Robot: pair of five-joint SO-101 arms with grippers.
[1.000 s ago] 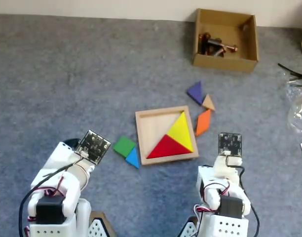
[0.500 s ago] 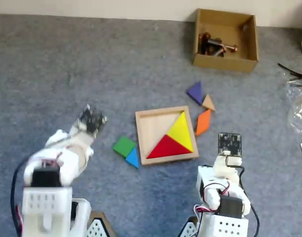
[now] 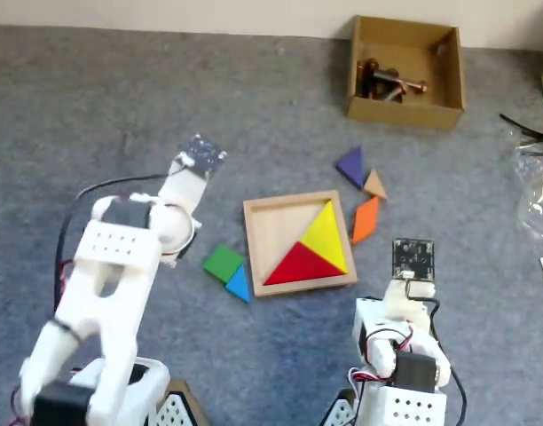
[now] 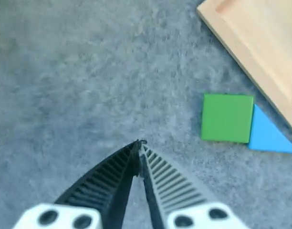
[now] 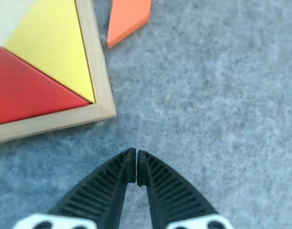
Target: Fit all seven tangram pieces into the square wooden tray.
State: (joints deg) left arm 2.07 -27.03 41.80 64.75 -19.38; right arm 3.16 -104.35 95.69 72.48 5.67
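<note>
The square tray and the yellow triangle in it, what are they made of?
The tray looks like pale bare wood, matte, with faint grain. The yellow triangle seems painted wood, smooth and evenly coloured; it could be plastic.

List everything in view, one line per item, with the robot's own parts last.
square wooden tray: one, pale wood, middle of the carpet
yellow triangle: one, large, in the tray
red triangle: one, large, in the tray, touching the yellow one
green square: one, on the carpet beside the tray
blue triangle: one, touching the green square
purple triangle: one, on the carpet beyond the tray
tan triangle: one, small, beside the purple one
orange parallelogram: one, just outside the tray's rim
cardboard box: one, brown, far side, holding copper-coloured parts
left gripper: black, shut, over carpet near the green square
right gripper: black, shut, over carpet off the tray's corner
</note>
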